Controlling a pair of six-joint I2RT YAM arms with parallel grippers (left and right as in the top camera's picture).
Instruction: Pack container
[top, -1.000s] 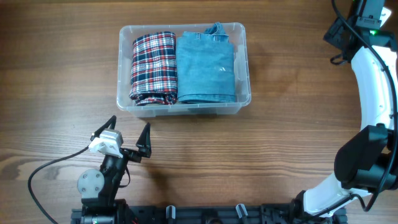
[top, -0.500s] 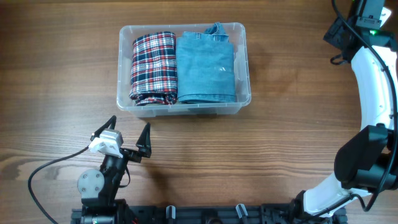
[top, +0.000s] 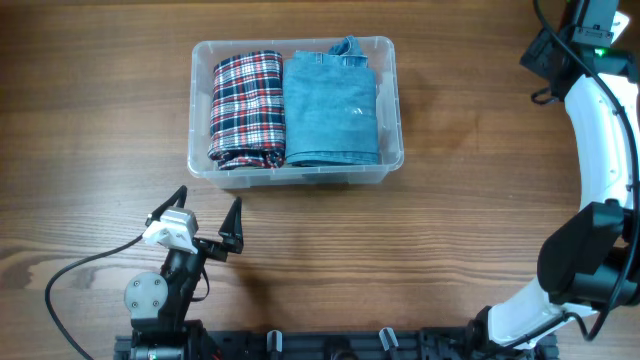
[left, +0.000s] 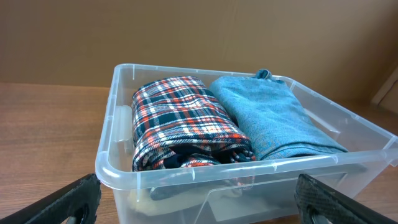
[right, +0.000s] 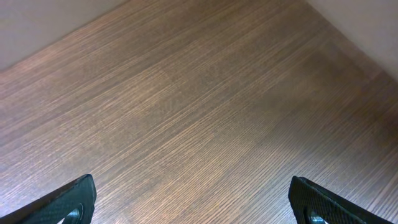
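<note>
Checking container (top: 396, 100): mid-table (top: 100, 120); plaid shirt (top: 247, 105) and denim (top: 332, 105) folded side by side to fit; I judge it packed
Left gripper (top: 207, 205): fingers apart, empty, facing it
Right gripper (right: 191, 186): apart, parked aside

Changes, overhead view, over the last second: none found.
Container (top: 396, 100): no shift, no turn.
Plaid cloth (top: 247, 105) and blue denim (top: 332, 105) inside it: no change of lie or fold.
Left gripper (top: 210, 197): no travel, same wide spread of fingers.
Right arm (top: 600, 130): no change of pose.
Wrist views: no earlier pictures to hold them against.
</note>
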